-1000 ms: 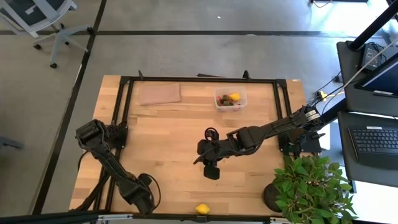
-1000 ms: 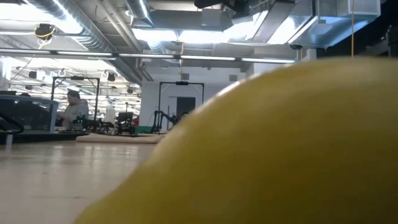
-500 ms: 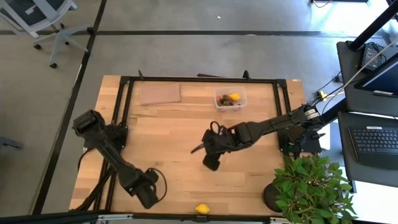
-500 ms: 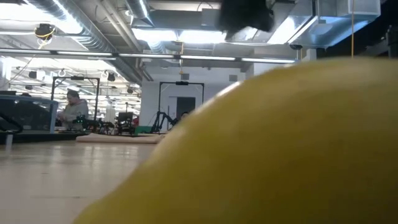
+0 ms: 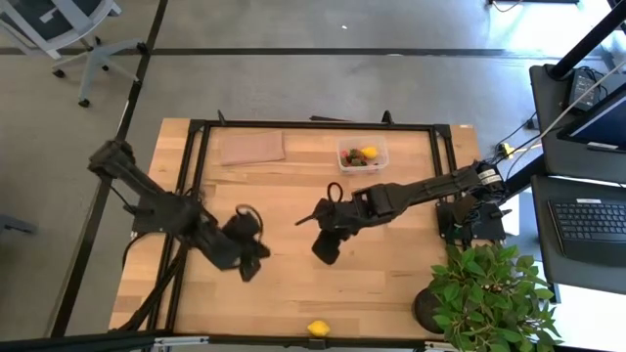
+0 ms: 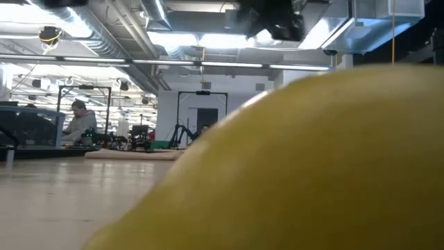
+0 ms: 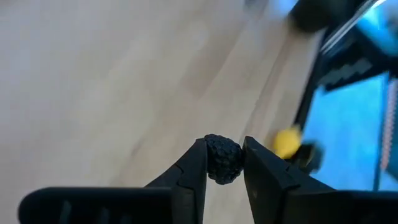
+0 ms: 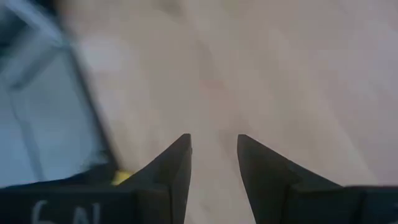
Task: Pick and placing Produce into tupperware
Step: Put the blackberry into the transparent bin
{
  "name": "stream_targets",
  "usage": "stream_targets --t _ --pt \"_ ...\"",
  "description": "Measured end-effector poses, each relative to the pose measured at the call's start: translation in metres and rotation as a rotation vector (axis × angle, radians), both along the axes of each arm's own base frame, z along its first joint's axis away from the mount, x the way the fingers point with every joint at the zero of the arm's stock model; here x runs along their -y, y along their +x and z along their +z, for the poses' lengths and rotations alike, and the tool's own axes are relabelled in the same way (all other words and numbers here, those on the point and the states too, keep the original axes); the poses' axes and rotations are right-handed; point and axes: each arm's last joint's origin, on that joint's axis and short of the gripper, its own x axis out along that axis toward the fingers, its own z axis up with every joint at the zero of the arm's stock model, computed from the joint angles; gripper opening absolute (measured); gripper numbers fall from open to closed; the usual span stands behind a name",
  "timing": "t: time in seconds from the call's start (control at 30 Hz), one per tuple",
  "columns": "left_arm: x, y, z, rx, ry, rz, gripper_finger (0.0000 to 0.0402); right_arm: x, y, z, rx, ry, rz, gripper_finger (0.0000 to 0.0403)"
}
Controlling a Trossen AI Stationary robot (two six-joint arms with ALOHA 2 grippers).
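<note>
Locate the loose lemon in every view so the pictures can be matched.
High view: lemon at the table's near edge, between the arms.
Low view: fills the foreground.
Left wrist view: small yellow blob beyond the claw.
Right wrist view: cannot tell.
Shared landmark: the wooden tabletop.

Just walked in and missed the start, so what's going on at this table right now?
Two robot arms are sorting small fruit pieces into a clear tub at the far side of the table. The left hand is shut on a dark berry over the bare wood left of centre. The right hand, jaws apart and holding nothing, is near the middle. The tub already holds some pieces, and a lemon sits at the near edge.
</note>
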Motion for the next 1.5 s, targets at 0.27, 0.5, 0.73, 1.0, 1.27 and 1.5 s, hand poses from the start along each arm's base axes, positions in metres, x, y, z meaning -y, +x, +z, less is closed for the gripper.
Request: stream_targets --t 0.27,0.5,0.73,1.0,1.27,1.5 --pt "-0.035 -0.012 0.055 0.348 0.108 -0.054 0.0089 -0.02 0.024 0.028 0.493 -0.21 0.366 0.0133" --pt "-0.051 -0.025 0.073 0.436 0.12 -0.081 0.0079 -0.034 0.022 0.034 0.56 -0.577 0.515 0.017" --pt "-0.055 -0.025 0.077 0.461 0.097 -0.102 0.0096 -0.031 0.024 0.038 0.571 -0.822 0.528 0.0246" --pt "-0.06 -0.021 0.078 0.467 0.08 -0.103 0.008 -0.031 0.028 0.051 0.628 -1.022 0.461 0.0263" --pt "-0.069 -0.018 0.079 0.473 0.073 -0.076 0.0098 -0.042 0.028 0.061 0.731 -1.07 0.469 0.0263" --pt "-0.072 -0.014 0.083 0.505 0.03 -0.104 0.0082 -0.045 0.027 0.062 0.741 -1.112 0.499 0.0263"
